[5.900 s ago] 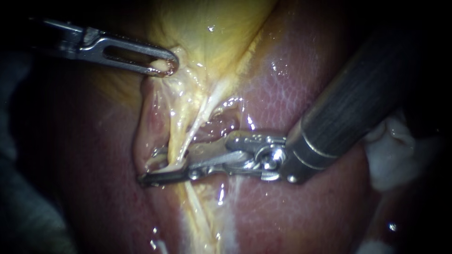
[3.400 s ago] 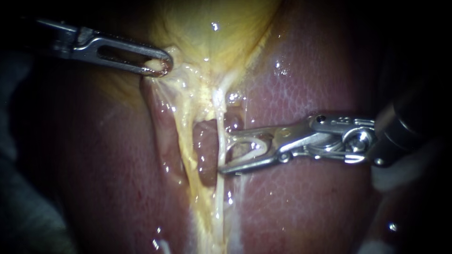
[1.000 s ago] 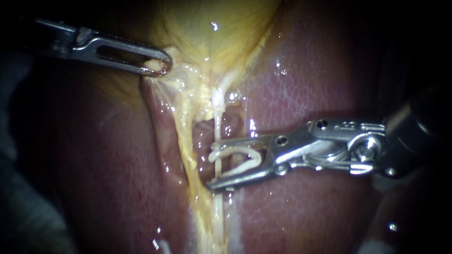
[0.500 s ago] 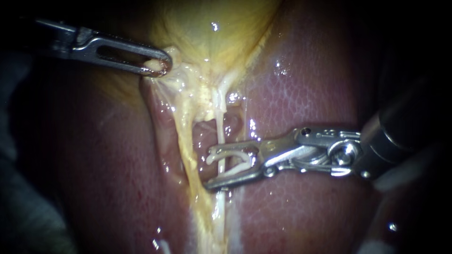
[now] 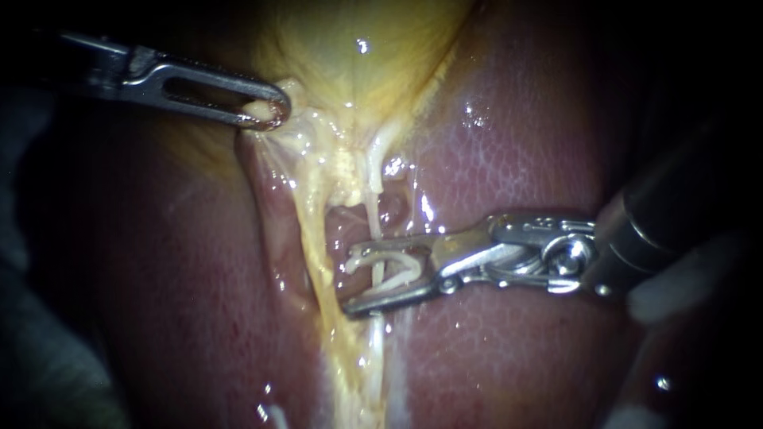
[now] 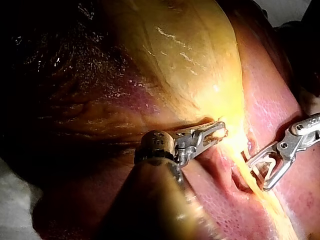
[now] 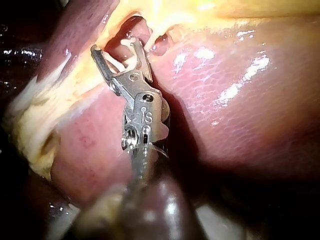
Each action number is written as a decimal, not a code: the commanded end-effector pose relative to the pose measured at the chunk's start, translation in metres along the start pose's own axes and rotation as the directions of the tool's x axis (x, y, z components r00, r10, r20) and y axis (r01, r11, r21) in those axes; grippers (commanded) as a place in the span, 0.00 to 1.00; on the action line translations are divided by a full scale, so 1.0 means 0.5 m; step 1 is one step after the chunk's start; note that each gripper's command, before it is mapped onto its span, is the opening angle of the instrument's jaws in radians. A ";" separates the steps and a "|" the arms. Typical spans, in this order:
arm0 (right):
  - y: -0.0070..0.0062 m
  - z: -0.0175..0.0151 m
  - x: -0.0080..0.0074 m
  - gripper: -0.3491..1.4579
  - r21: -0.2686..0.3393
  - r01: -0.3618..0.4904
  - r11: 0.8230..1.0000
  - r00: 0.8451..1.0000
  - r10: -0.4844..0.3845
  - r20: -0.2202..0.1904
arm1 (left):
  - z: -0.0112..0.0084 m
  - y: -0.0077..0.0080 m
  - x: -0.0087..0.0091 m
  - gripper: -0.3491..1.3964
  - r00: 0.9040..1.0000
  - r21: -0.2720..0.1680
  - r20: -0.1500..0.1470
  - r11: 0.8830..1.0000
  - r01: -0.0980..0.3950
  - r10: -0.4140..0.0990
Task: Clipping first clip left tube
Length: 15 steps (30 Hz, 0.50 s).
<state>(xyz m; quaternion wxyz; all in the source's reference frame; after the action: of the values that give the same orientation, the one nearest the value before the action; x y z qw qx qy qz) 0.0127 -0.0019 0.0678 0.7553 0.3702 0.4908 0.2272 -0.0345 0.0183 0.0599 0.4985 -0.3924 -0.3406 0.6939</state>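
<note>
My right instrument (image 5: 354, 282) comes in from the right across the liver (image 5: 517, 159). Its jaws hold a white clip (image 5: 397, 282) and stand a little apart. They lie in front of a thin white tube (image 5: 371, 218) that runs down from the yellow gallbladder (image 5: 358, 63). The tube passes behind the clip's two legs. A yellow strand (image 5: 318, 238) lies just left of the jaw tips. My left instrument (image 5: 270, 111) is shut on tissue at the gallbladder's neck and holds it up to the left. The left wrist view shows that grip (image 6: 216, 134); the right wrist view shows the clip (image 7: 120, 64) open in the jaws.
Dark red liver surrounds the tubes on both sides, with a small hollow (image 5: 346, 230) behind the tube. White gauze (image 5: 675, 294) lies under the right shaft at the right edge. The far left is dark.
My right instrument came back in with a white clip, slid left over the thin white tube, and its jaws have narrowed in the last half second. My left instrument has held still.
</note>
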 end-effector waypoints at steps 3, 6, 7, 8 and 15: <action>0.0001 0.0018 0.0005 0.47 0.008 -0.005 1.000 1.000 0.005 -0.010 | 0.0000 0.0000 0.0000 0.00 1.000 0.000 0.000 1.000 0.000 0.000; 0.0003 0.0037 0.0007 0.47 0.010 -0.008 1.000 1.000 0.008 -0.011 | 0.0000 0.0000 0.0000 0.00 1.000 0.000 0.000 1.000 0.000 0.000; 0.0004 0.0045 0.0007 0.47 0.016 -0.006 1.000 1.000 0.006 -0.014 | 0.0000 0.0000 0.0000 0.00 1.000 0.000 0.000 1.000 0.000 0.000; 0.0004 0.0051 0.0007 0.47 0.016 -0.005 1.000 1.000 0.005 -0.013 | 0.0000 0.0000 0.0000 0.00 1.000 0.000 0.000 1.000 0.000 0.000; -0.0007 0.0096 0.0005 0.47 0.058 -0.016 0.998 0.999 0.018 -0.037 | 0.0000 0.0001 0.0000 0.00 1.000 0.000 0.000 1.000 0.000 0.000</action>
<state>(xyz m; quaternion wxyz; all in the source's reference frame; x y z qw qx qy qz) 0.0175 -0.0037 0.0685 0.7300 0.3950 0.5099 0.2261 -0.0344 0.0183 0.0599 0.4987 -0.3924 -0.3406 0.6938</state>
